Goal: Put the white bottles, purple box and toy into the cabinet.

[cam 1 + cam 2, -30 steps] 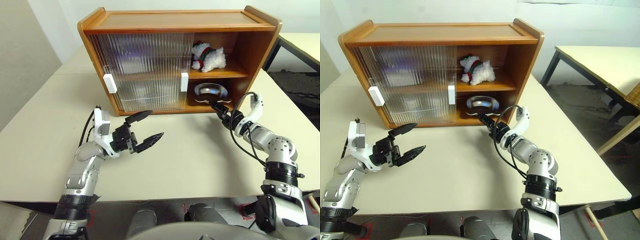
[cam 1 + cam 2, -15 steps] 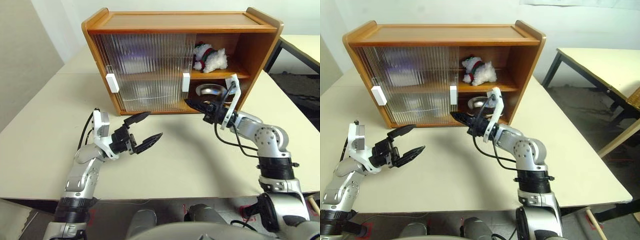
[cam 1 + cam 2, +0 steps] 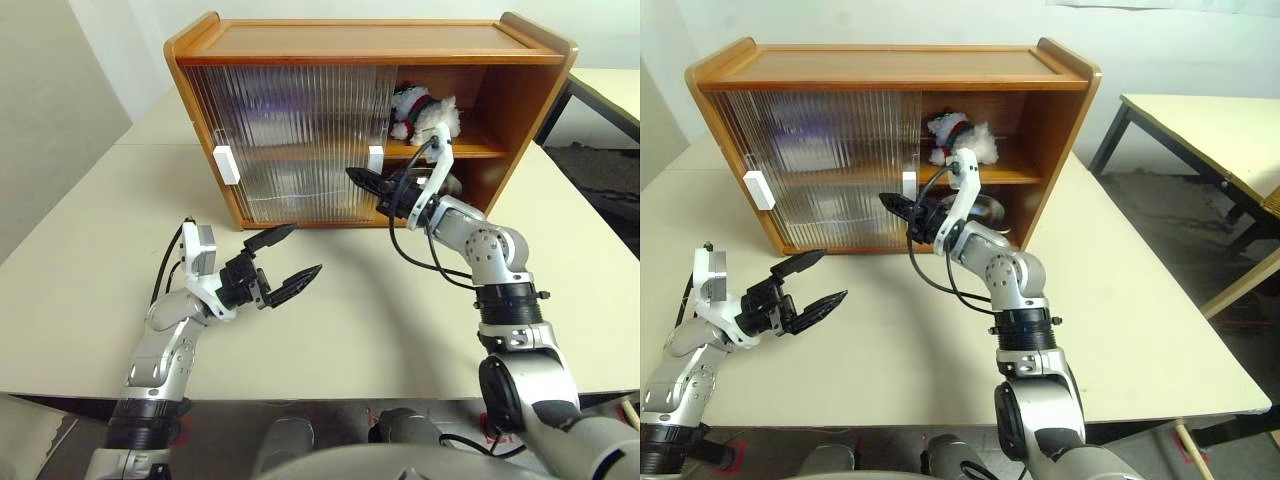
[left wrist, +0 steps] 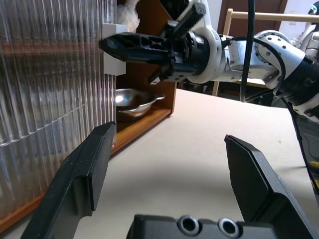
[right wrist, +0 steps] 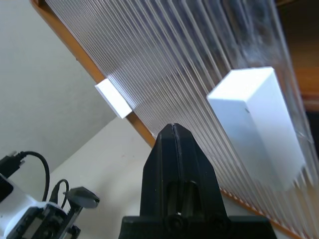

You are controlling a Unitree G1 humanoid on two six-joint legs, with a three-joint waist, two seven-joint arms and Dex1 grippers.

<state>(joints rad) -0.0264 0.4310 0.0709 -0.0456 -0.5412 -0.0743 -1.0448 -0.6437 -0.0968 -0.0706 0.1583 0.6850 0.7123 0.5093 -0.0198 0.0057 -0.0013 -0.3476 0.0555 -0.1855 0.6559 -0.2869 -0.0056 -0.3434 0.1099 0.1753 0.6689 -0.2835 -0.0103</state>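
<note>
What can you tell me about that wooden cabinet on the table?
The cabinet is warm brown wood with two shelves, standing upright on the pale table. Ribbed translucent sliding doors with small white handles cover its left part; the right part is open. A plush toy lies on the upper shelf and a steel bowl sits on the lower. The right gripper, jaws shut, hovers by the inner handle.

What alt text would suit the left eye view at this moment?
The right gripper, shut and empty, points at the white handle of the cabinet's sliding door. The toy lies on the open upper shelf. The left gripper hangs open above the table.
</note>
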